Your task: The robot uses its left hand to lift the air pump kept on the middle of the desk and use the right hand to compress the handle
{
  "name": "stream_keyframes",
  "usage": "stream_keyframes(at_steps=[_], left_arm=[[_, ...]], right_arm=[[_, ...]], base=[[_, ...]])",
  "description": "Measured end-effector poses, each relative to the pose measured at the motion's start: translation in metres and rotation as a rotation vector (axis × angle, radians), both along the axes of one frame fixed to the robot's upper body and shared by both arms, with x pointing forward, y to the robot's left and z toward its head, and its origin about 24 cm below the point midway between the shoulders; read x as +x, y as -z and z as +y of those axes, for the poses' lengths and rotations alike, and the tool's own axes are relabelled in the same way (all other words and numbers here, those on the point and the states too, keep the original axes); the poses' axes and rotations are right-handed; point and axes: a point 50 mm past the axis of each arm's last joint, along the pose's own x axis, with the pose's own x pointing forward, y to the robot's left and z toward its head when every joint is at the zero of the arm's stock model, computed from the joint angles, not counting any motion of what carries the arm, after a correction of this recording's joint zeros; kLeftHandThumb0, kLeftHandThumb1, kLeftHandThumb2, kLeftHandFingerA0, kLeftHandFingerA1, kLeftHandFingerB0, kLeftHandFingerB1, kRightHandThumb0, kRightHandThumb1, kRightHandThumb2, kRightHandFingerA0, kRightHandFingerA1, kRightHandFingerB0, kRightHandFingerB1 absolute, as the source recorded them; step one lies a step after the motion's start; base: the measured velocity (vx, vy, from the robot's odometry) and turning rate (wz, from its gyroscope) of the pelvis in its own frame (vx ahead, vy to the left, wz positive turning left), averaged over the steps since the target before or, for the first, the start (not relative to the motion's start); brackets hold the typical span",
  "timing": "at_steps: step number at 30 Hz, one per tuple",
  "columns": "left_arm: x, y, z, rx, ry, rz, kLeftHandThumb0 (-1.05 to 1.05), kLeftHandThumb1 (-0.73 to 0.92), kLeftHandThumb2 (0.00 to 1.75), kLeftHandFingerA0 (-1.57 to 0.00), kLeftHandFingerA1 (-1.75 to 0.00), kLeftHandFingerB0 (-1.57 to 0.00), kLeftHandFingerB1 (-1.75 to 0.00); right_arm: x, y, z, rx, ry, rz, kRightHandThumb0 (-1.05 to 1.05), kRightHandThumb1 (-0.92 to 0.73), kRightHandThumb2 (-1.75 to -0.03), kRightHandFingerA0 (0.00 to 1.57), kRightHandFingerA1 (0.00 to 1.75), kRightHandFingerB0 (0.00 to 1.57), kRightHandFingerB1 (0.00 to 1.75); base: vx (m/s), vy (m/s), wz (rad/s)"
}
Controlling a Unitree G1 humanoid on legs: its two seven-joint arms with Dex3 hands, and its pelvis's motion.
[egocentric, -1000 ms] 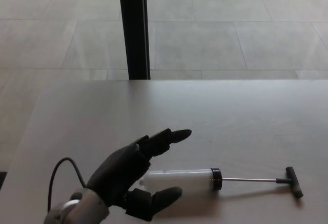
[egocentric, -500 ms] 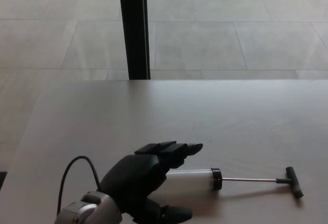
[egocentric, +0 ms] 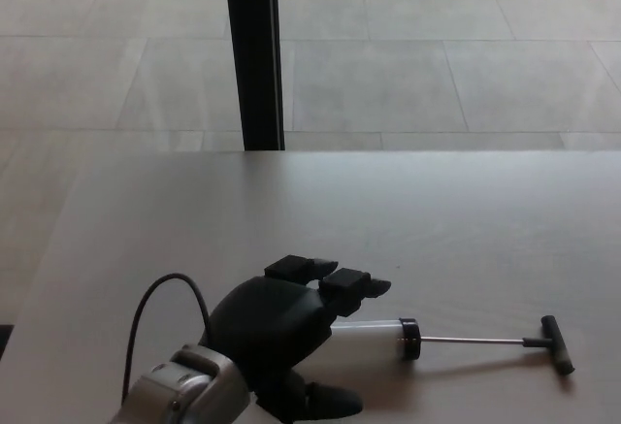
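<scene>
Air pump (egocentric: pixel 388 337), no readable label, lies under left hand (egocentric: pixel 281 332), fingers apart.

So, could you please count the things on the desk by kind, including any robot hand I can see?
White-barrelled air pump with black T-handle: 1
Black robot left hand, over the pump barrel: 1
Pale wooden desk: 1
Total: 3

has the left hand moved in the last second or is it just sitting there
Yes. The left hand has moved right and down over the air pump, which lies unmoved on the desk; it now covers more of the white barrel, fingers arched above it.
</scene>
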Motion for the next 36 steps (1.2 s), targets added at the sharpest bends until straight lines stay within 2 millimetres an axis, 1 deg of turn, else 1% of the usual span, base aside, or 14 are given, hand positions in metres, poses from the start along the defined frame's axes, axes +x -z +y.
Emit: stream_keyframes(at_steps=[2, 4, 5, 6, 10, 12, 13, 22, 23, 25, 27, 28, 29, 36], left_arm=[[0.003, 0.001, 0.000, 0.028, -0.011, -0.018, -0.84, 0.54, 0.94, -0.03, -0.48, -0.14, -0.49], [0.005, 0.001, -0.001, 0.051, -0.022, -0.037, -0.83, 0.70, 0.62, -0.04, -0.49, -0.20, -0.37], [0.006, 0.001, -0.002, 0.062, -0.029, -0.045, -0.86, 0.54, 0.95, -0.03, -0.52, -0.14, -0.48], [0.007, 0.002, -0.003, 0.071, -0.036, -0.053, -0.83, 0.69, 0.61, -0.07, -0.54, -0.21, -0.38], [0.010, 0.007, -0.009, 0.094, -0.074, -0.079, -0.82, 0.50, 0.89, -0.10, -0.58, -0.17, -0.49], [0.011, 0.012, -0.011, 0.100, -0.103, -0.086, -0.81, 0.49, 0.88, -0.12, -0.58, -0.17, -0.49], [0.011, 0.014, -0.012, 0.105, -0.122, -0.089, -0.80, 0.50, 0.87, -0.12, -0.58, -0.16, -0.48], [0.012, 0.038, -0.008, 0.127, -0.292, -0.085, -0.79, 0.52, 0.87, -0.12, -0.59, -0.14, -0.49], [0.012, 0.040, -0.007, 0.130, -0.304, -0.082, -0.78, 0.67, 0.61, -0.09, -0.59, -0.20, -0.42], [0.010, 0.043, -0.007, 0.135, -0.320, -0.081, -0.77, 0.51, 0.88, -0.11, -0.58, -0.14, -0.50], [0.007, 0.047, -0.006, 0.133, -0.333, -0.073, -0.77, 0.51, 0.88, -0.11, -0.59, -0.15, -0.51], [0.005, 0.050, -0.006, 0.133, -0.337, -0.067, -0.74, 0.67, 0.60, -0.09, -0.58, -0.18, -0.43], [0.003, 0.052, -0.005, 0.133, -0.339, -0.063, -0.75, 0.51, 0.88, -0.11, -0.59, -0.14, -0.51], [0.001, 0.056, -0.007, 0.122, -0.370, -0.048, -0.69, 0.70, 0.60, -0.16, -0.58, -0.19, -0.41]], right_arm=[[0.000, -0.001, 0.001, -0.002, -0.006, -0.004, -0.73, -0.85, -0.66, 0.49, 0.48, 0.54, 0.41], [0.000, -0.003, 0.003, -0.004, -0.012, -0.011, -0.75, -0.85, -0.67, 0.50, 0.49, 0.54, 0.41], [0.000, -0.004, 0.004, -0.005, -0.014, -0.014, -0.75, -0.85, -0.66, 0.49, 0.50, 0.54, 0.41], [0.000, -0.005, 0.005, -0.006, -0.018, -0.019, -0.75, -0.84, -0.66, 0.49, 0.53, 0.54, 0.41], [-0.001, -0.009, 0.008, -0.008, -0.030, -0.033, -0.77, -0.83, -0.65, 0.49, 0.56, 0.56, 0.41], [-0.002, -0.011, 0.010, -0.009, -0.037, -0.040, -0.74, -0.69, -1.12, 0.48, 0.65, 0.46, 0.54], [-0.002, -0.011, 0.011, -0.009, -0.039, -0.041, -0.75, -0.83, -0.65, 0.49, 0.56, 0.57, 0.42], [-0.004, -0.015, 0.017, 0.014, -0.045, -0.043, -0.76, -0.84, -0.66, 0.47, 0.65, 0.61, 0.41], [-0.003, -0.015, 0.017, 0.015, -0.044, -0.040, -0.74, -0.71, -1.13, 0.46, 0.67, 0.51, 0.55], [-0.003, -0.016, 0.018, 0.012, -0.044, -0.037, -0.76, -0.70, -1.13, 0.47, 0.70, 0.50, 0.54], [-0.003, -0.016, 0.018, 0.010, -0.041, -0.031, -0.76, -0.71, -1.13, 0.45, 0.70, 0.51, 0.55], [-0.004, -0.017, 0.018, 0.011, -0.038, -0.028, -0.78, -0.85, -0.67, 0.46, 0.73, 0.60, 0.40], [-0.004, -0.017, 0.017, 0.013, -0.035, -0.026, -0.77, -0.84, -0.67, 0.46, 0.73, 0.60, 0.41], [-0.003, -0.020, 0.013, 0.018, -0.017, -0.027, -0.74, -0.86, -0.66, 0.46, 0.79, 0.59, 0.42]], base=[[0.00, 0.000, 0.00], [0.00, 0.000, 0.00], [0.00, 0.000, 0.00], [0.00, 0.000, 0.00], [0.00, 0.000, 0.00], [0.00, 0.000, 0.00], [0.00, 0.000, 0.00], [0.00, 0.000, 0.00], [0.00, 0.000, 0.00], [0.00, 0.000, 0.00], [0.00, 0.000, 0.00], [0.00, 0.000, 0.00], [0.00, 0.000, 0.00], [0.00, 0.000, 0.00]])
